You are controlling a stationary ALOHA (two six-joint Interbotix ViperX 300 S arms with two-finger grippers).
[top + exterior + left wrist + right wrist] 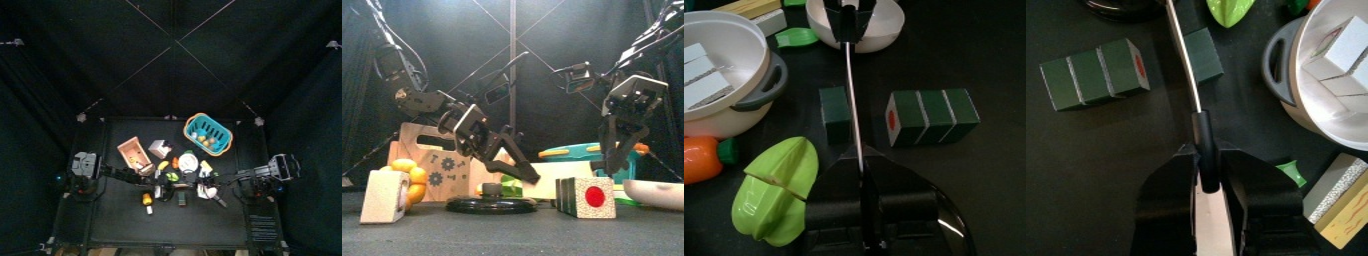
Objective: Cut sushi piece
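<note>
A dark green sushi roll [931, 117] with a white and red end lies on the table; it also shows in the front view [587, 196] and the right wrist view [1093, 70]. One cut piece [834, 107] lies apart from it, also seen in the right wrist view [1201, 52]. A thin knife blade [854, 100] stands in the gap between them. My right gripper [1203, 172] is shut on the knife's black handle [1200, 140]. My left gripper [865, 185] looks shut on the blade's other end.
A white pot [751, 95] holding white blocks stands beside the cut piece. A green star fruit [775, 190] lies near my left gripper. A white bowl [885, 30], a teal basket [576, 152], a wooden box [436, 160] and a black pot lid stand around.
</note>
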